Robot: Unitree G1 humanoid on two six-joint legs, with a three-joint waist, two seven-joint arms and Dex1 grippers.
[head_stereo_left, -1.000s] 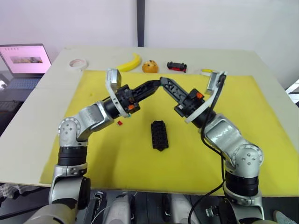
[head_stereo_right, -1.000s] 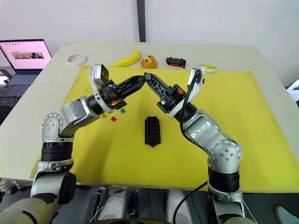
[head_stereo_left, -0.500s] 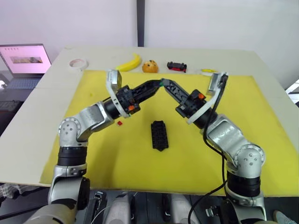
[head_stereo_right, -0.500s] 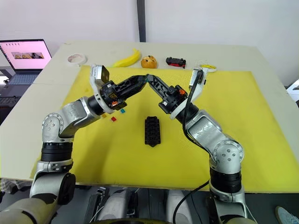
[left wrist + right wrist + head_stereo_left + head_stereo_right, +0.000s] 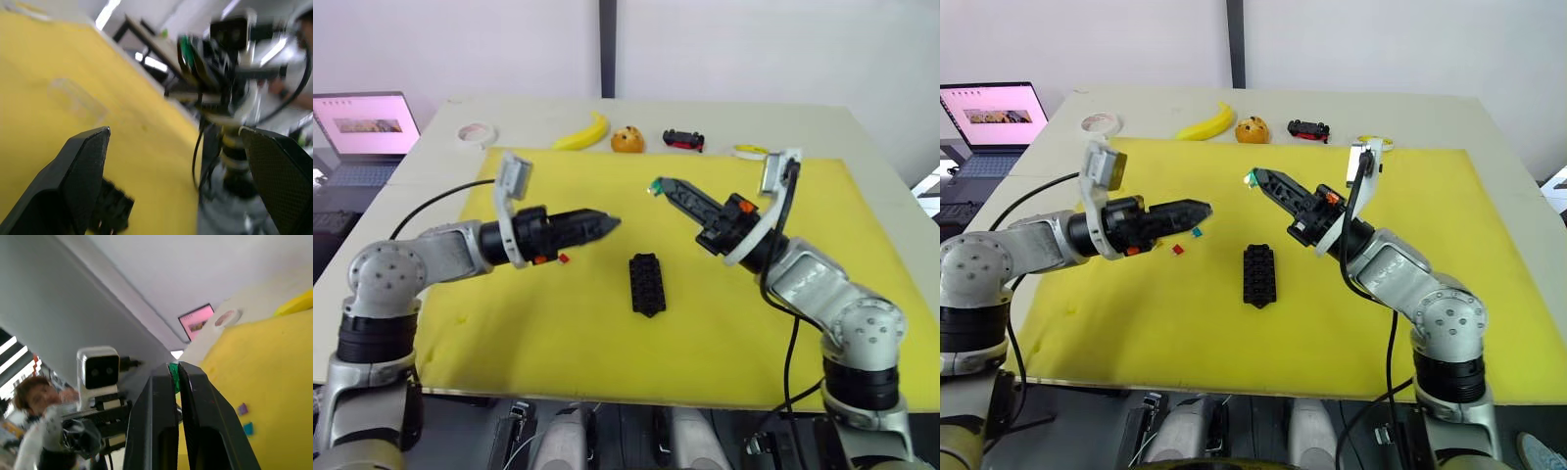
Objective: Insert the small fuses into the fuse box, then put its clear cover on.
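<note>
The black fuse box [image 5: 647,284] lies on the yellow mat [image 5: 705,333] in front of me. My right gripper [image 5: 658,186] hovers above and behind it, shut on a small green fuse [image 5: 1252,178] that pokes out between its fingertips [image 5: 166,382]. My left gripper [image 5: 607,222] stands open and empty to the left of it, its fingers [image 5: 88,161] spread wide. Loose small fuses lie on the mat near the left gripper: a red one [image 5: 1176,250], a teal one [image 5: 1197,233] and a yellow one [image 5: 242,409]. The clear cover [image 5: 78,98] lies flat on the mat.
Along the table's far edge sit a banana [image 5: 583,132], a muffin [image 5: 627,140], a black-and-red toy car [image 5: 684,139], a white tape roll [image 5: 477,132] and a yellow ring [image 5: 751,150]. A laptop [image 5: 367,122] stands at the far left. A person [image 5: 29,396] is behind me.
My left gripper has opened and drawn back to the left, away from the right gripper. The green fuse has passed to the right gripper, which shifted slightly right.
</note>
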